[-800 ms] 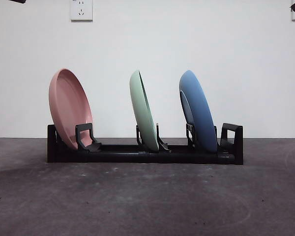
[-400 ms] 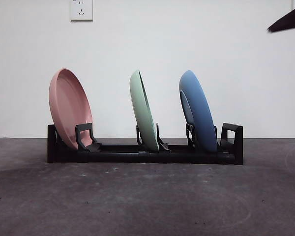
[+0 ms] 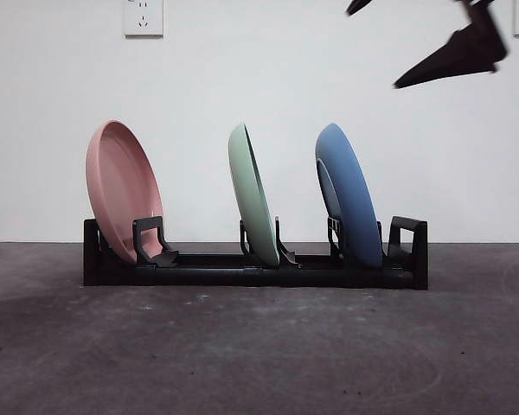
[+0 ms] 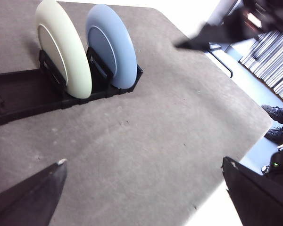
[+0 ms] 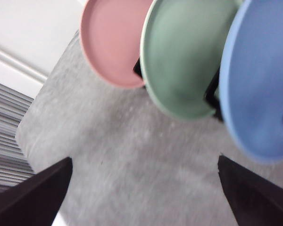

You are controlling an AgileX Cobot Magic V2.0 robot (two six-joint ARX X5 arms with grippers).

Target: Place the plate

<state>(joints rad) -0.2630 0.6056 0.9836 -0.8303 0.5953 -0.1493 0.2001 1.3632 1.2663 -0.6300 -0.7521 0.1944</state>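
Observation:
A black rack [image 3: 242, 275] stands on the table and holds three plates on edge: a pink plate [image 3: 121, 190] at the left, a green plate [image 3: 253, 194] in the middle and a blue plate [image 3: 350, 194] at the right. My right gripper [image 3: 372, 49] is open and empty, high above and to the right of the blue plate. Its wrist view [image 5: 144, 159] shows the pink plate [image 5: 115, 40], green plate [image 5: 188, 56] and blue plate [image 5: 259, 80] blurred. My left gripper [image 4: 142, 162] is open and empty, away from the rack [image 4: 19, 94], and is out of the front view.
The grey table [image 3: 259, 346] stretches in front of the rack. A wall socket [image 3: 144, 15] sits on the white wall behind. In the left wrist view the table's edge [image 4: 254, 136] runs near a person's shoes [image 4: 276, 113] on the floor.
The right arm has come into the front view from the top right corner, moving down and left toward the space above the blue plate. The plates and rack have not moved.

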